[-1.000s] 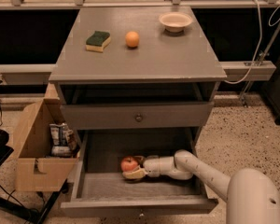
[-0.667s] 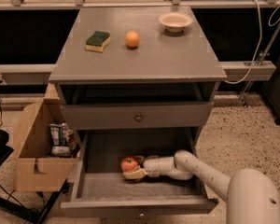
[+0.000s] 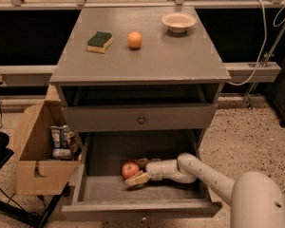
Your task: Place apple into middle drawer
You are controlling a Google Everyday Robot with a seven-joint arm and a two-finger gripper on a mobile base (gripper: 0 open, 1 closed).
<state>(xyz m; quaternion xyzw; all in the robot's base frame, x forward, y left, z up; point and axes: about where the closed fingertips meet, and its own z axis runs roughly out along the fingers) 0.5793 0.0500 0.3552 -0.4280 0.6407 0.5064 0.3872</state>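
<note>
Grey middle drawer (image 3: 104,190) open, floor just below fingers (image 3: 136,179). Apple (image 3: 129,168) between them, released from gripper (image 3: 132,173), resting on floor. Placement nearly done; remaining: retract.

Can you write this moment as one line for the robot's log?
gripper: inside middle drawer, at the apple | apple: in drawer, left of centre | drawer: pulled open

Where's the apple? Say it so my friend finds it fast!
Look at the grey cabinet and go down to its pulled-out middle drawer. The apple sits inside on the drawer floor, right at the tip of the robot's gripper. It is red and down low, unlike the orange fruit on top.
</note>
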